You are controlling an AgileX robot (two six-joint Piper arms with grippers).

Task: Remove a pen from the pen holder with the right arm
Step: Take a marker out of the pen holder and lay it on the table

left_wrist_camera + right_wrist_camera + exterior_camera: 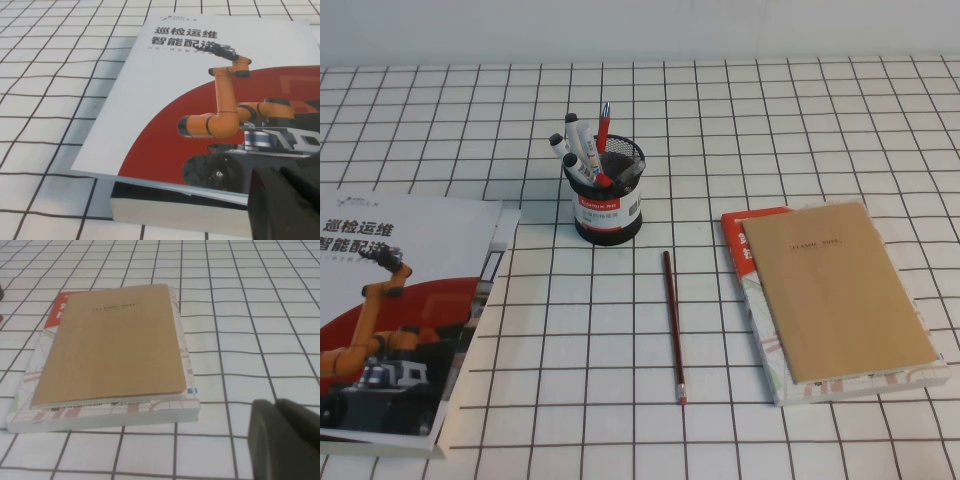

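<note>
A white counter (770, 120) ruled in a dark grid fills every view. The right gripper (287, 437) hangs low over it with its jaws pressed together and nothing between them. Just ahead of the jaws lies a tan notebook (115, 345) stacked on a red-cornered book (55, 307). Past that stack, on the side toward the other arm, a slim dark-red pencil (673, 325) lies flat on the counter. Farther still is the black mesh pen holder (608, 195), well apart from the jaws.

The left gripper (285, 200) sits low at the near edge of a thick robot brochure (200, 100); I cannot tell its state.

The task looks unstarted: the right arm has yet to reach, grip and lift. The holder stands upright with several white-barrelled markers (582, 150) leaning to one side and a red pen (604, 125) rising nearly vertical above the rim. That pen is probably the easiest to pinch.
</note>
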